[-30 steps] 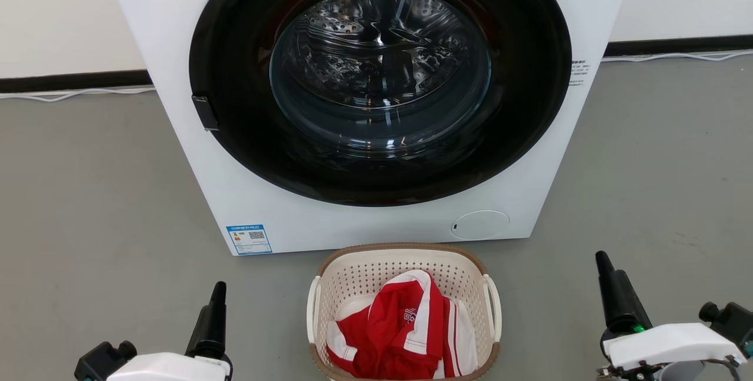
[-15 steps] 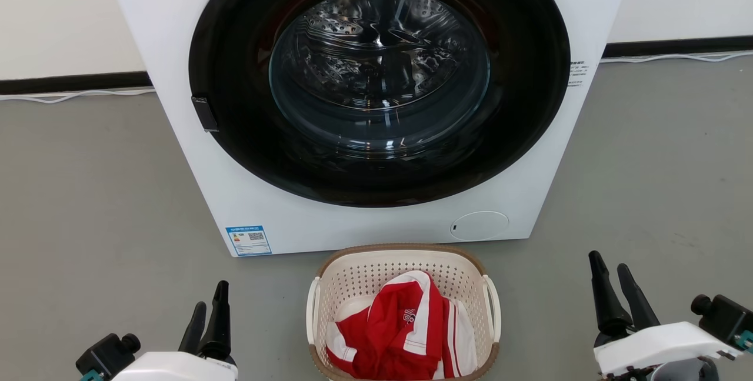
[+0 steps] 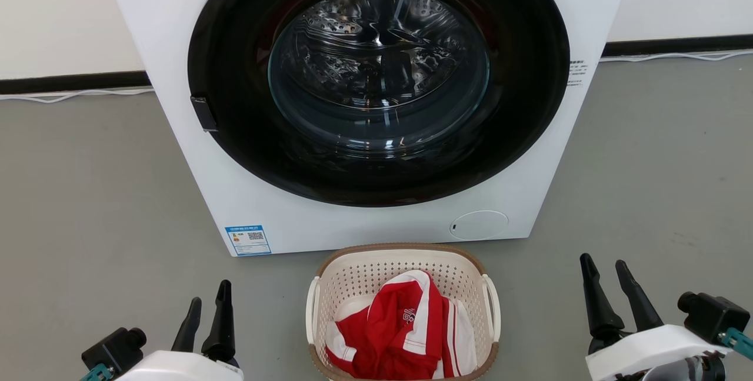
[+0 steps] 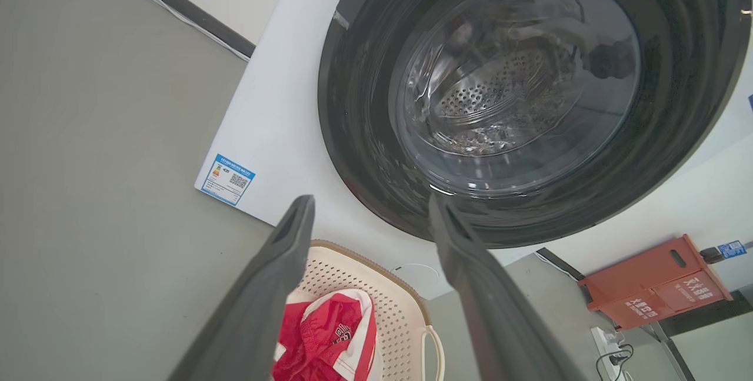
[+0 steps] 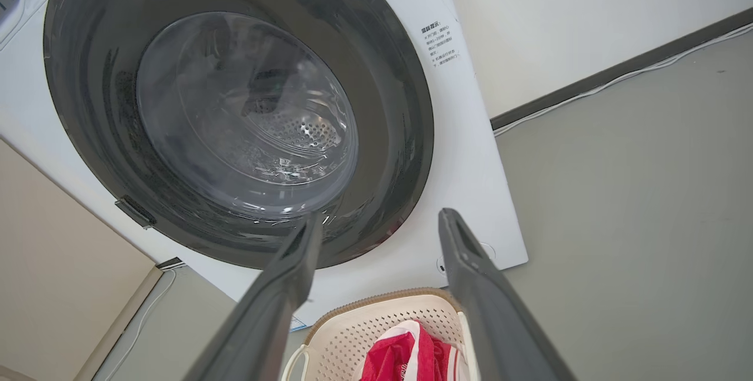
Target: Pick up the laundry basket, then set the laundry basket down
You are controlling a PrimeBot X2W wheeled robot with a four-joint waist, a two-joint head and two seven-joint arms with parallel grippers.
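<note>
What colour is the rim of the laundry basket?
Brown, woven-looking, on the cream laundry basket; it shows best in the head view.

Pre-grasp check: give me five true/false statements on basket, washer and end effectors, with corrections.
1. The laundry basket stands on the floor in front of the washing machine. True.
2. The basket is empty. False: red-and-white clothing lies in it.
3. The left end effector and the right end effector are both open and hold nothing. True.
4. The washer is standing open. False: its door is shut.
5. The left end effector grips a basket handle. False: it is clear of the basket, off to its left.
</note>
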